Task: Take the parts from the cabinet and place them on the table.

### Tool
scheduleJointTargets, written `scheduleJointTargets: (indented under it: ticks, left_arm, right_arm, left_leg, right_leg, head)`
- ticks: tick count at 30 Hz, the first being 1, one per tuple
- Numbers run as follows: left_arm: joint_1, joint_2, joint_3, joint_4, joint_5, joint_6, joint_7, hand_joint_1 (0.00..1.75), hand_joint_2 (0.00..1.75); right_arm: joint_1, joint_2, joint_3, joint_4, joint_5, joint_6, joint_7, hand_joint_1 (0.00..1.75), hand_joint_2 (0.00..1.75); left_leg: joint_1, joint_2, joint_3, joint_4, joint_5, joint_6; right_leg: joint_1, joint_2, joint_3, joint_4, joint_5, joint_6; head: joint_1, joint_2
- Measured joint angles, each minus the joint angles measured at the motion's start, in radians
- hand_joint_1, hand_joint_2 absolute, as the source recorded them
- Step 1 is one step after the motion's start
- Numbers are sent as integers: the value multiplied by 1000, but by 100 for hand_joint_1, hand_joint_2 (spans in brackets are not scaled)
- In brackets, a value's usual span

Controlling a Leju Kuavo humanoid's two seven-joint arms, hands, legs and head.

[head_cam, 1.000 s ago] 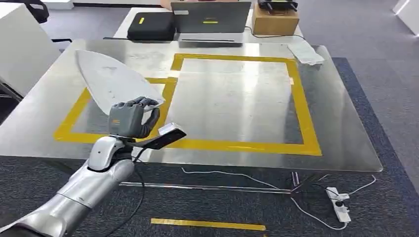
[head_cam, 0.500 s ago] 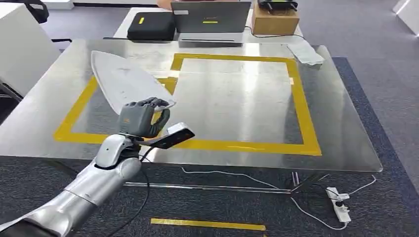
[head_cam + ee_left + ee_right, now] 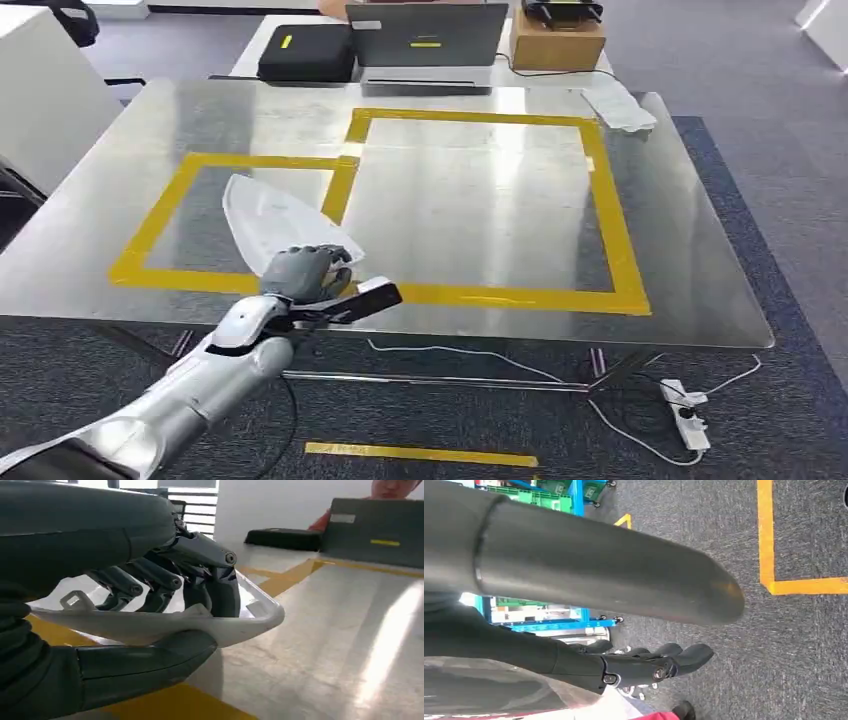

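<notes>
My left hand [image 3: 300, 272] grips a thin white pointed part [image 3: 272, 214] by its wide end. It hovers low over the front of the steel table [image 3: 480, 220], above the near tape line of the smaller yellow rectangle [image 3: 150, 225]. The part's tip points away from me, over that rectangle. In the left wrist view the thumb [image 3: 140, 665] presses under the part's rim [image 3: 240, 625] and the dark fingers [image 3: 165, 582] curl over it, just above the tabletop. My right hand [image 3: 659, 666] hangs at my side over the carpet, fingers stretched out and holding nothing.
A larger yellow rectangle [image 3: 600, 200] is taped on the table's right half. Behind the table stand a black case [image 3: 305, 52], a laptop [image 3: 425, 40] and a cardboard box [image 3: 556, 42]. A crumpled white bag [image 3: 620, 105] lies at the far right corner. A power strip [image 3: 690, 415] lies on the floor.
My left hand has moved right and down toward the table with the white part. The part has tipped from upright to nearly flat over the small rectangle.
</notes>
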Motion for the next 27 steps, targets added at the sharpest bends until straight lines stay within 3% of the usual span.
scheduleJointTargets:
  ticks: [6,11,12,22,23,27]
  left_arm:
    - [-29,-1,-2,48,-18,-69,67,175,175]
    - [-57,1,-6,74,-57,-60,143,175,175]
    - [-60,2,-6,77,-59,-57,150,0,175]
    - [-83,7,-6,92,-85,-15,189,0,175]
    - [-83,8,-4,93,-75,-8,189,0,0]
    - [-83,9,25,95,-51,13,189,0,0]
  right_arm:
    - [0,0,0,0,0,0,0,0,0]
    - [0,0,0,0,0,-2,2,0,0]
    - [0,0,-1,0,0,-2,2,0,0]
    - [0,0,-2,0,2,-3,2,0,0]
    - [0,0,-2,0,2,-4,2,0,0]
    - [0,0,-3,0,2,-5,2,0,0]
  left_leg:
    - [0,0,0,0,0,0]
    - [0,0,0,0,0,0]
    - [0,0,0,0,0,0]
    - [0,0,0,0,0,0]
    - [0,0,0,0,0,0]
    - [0,0,0,0,0,0]
  right_leg:
    - [0,0,0,0,0,0]
    - [0,0,0,0,0,0]
    - [0,0,0,0,0,0]
    - [0,0,0,0,0,0]
    - [0,0,0,0,0,0]
    - [0,0,0,0,0,0]
  head:
    - [0,0]
    - [0,0]
    - [0,0]
    - [0,0]
    - [0,0]
    - [0,0]
